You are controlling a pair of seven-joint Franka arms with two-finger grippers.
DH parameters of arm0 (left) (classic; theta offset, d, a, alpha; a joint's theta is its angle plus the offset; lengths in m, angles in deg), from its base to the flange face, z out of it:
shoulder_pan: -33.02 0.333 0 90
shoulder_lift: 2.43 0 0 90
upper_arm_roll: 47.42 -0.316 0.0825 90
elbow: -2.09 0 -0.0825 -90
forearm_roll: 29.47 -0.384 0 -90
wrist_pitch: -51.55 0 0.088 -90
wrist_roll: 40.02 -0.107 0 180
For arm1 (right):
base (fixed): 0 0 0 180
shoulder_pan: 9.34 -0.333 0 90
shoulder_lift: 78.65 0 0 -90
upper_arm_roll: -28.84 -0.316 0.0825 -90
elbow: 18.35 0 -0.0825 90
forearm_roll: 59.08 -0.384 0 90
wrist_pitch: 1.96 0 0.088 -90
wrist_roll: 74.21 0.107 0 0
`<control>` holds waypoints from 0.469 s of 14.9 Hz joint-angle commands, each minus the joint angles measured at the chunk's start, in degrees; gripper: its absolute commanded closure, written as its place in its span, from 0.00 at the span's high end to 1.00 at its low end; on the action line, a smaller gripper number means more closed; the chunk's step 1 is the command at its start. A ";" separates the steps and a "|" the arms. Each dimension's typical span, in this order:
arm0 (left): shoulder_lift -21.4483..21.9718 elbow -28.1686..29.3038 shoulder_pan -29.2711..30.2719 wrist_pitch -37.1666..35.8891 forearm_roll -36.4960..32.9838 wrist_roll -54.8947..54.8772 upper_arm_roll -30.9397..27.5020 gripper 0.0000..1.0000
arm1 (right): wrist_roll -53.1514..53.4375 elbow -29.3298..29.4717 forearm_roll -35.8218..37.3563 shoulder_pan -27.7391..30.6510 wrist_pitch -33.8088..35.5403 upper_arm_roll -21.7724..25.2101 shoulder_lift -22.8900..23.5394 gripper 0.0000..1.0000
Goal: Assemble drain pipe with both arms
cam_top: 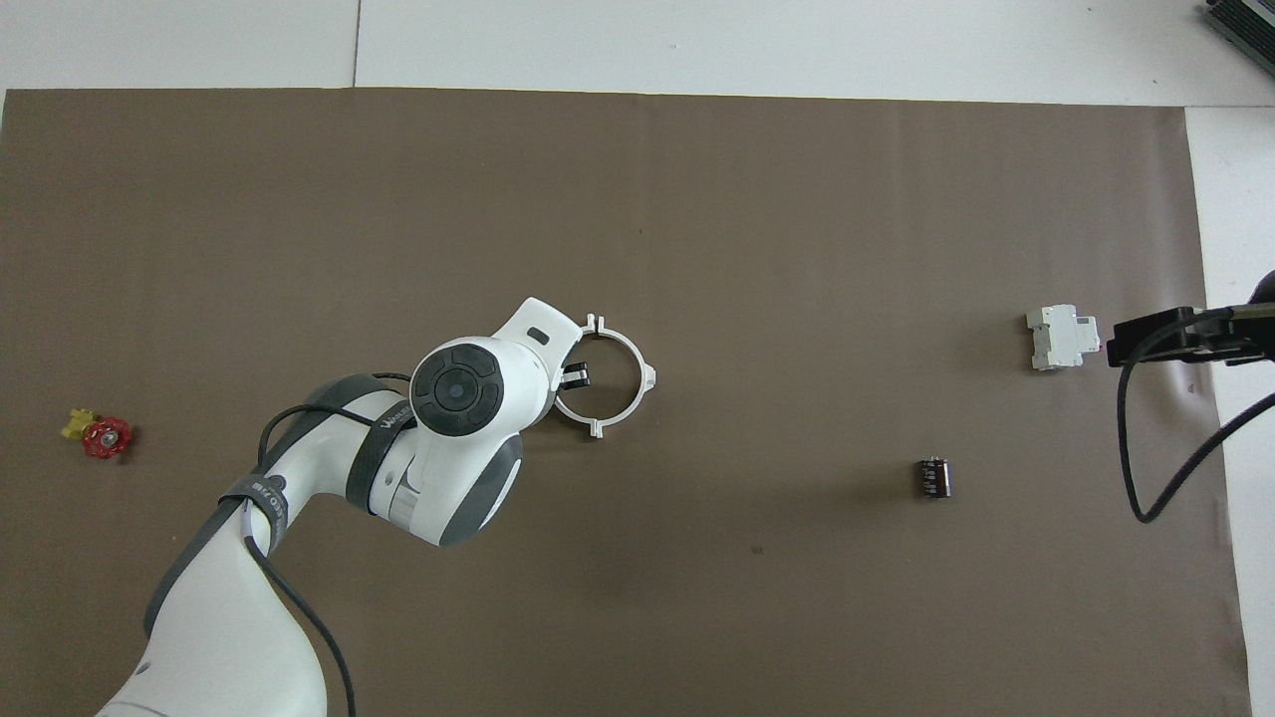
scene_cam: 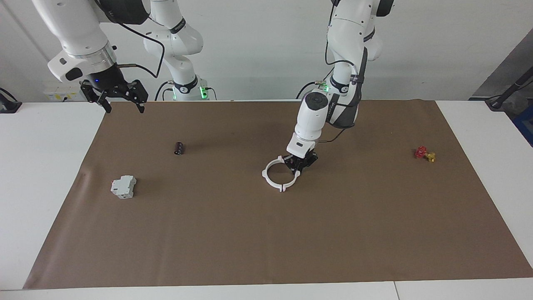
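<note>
While the two white half-rings of the drain pipe (scene_cam: pixel 278 175) lie joined as one ring on the brown mat (scene_cam: pixel 266 233) near the middle of the counter (scene_cam: pixel 46 166), the left hand (scene_cam: pixel 300 165) is down at the ring's rim on the part nearest the robots. Its fingers appear to straddle that rim; whether they pinch the plastic cannot be told. In the overhead view the same hand (cam_top: pixel 575 375) shows only as dark tips at the ring's edge, under the arm's white wrist, and the drain pipe (cam_top: pixel 630 393) shows flanged tabs at its seams.

Right hand (scene_cam: pixel 120 100): raised in the air over the mat's corner at the right arm's end of the counter, fingers spread apart, nothing held; this arm waits.

Other items on the mat:
- grey boxy block (scene_cam: pixel 123 186), toward the right arm's end.
- small dark cylinder (scene_cam: pixel 179 148), nearer to the robots than the block.
- red-and-yellow valve (scene_cam: pixel 424 154), toward the left arm's end, well apart from the ring.
</note>
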 commanded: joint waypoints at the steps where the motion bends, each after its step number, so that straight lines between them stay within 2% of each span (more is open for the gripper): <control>1: -0.85 -0.99 -1.18 -0.23 -0.13 1.03 -1.06 0.00 | -1.20 -0.06 -0.14 0.44 -0.10 -0.16 -0.16 1.00; 5: -0.85 -6.07 -1.18 -9.09 -0.74 1.12 -1.06 0.00 | -1.20 -0.06 -0.14 0.53 -0.10 -0.16 -0.16 1.00; 7: -0.77 -6.17 -1.18 -9.46 -0.83 1.29 -1.06 0.00 | -1.20 -0.06 -0.14 0.44 -0.10 -0.16 -0.16 1.00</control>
